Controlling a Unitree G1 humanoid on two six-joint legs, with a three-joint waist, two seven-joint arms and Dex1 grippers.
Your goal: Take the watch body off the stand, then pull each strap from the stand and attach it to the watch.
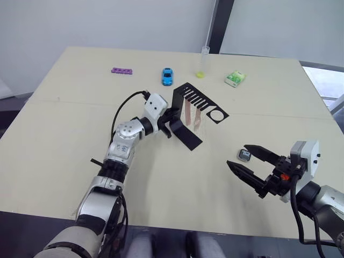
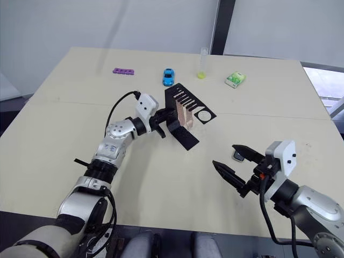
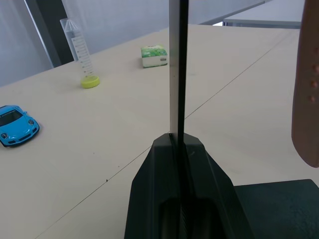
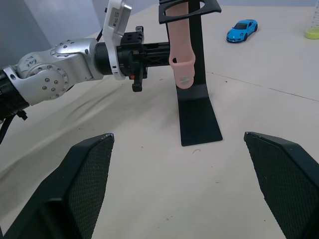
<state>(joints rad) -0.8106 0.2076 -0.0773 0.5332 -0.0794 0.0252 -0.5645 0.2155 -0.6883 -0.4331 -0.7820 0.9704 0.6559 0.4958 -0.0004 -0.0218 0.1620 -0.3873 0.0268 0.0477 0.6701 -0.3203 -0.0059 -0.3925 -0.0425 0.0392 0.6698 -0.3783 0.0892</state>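
Observation:
The black stand (image 1: 189, 115) is upright mid-table, its ring arm (image 1: 217, 115) empty. Two pink straps (image 1: 187, 112) (image 1: 197, 119) hang from its comb slots. My left gripper (image 1: 172, 121) is shut on the stand's upright; in the left wrist view its fingers (image 3: 164, 169) clamp the thin sheet edge, with one strap (image 3: 305, 94) beside it. The dark watch body (image 1: 245, 155) lies flat on the table. Well above the table my right gripper (image 1: 237, 156) is open and holds nothing. From the right wrist view, the stand (image 4: 197, 114) and a strap (image 4: 180, 55) stand ahead of the spread fingers (image 4: 84, 184).
At the table's far side lie a purple bar with holes (image 1: 122, 70), a blue toy car (image 1: 167, 76), a clear tube on a yellow-green cap (image 1: 202, 63) and a green-and-white packet (image 1: 235, 78). The table's near edge runs below my right arm.

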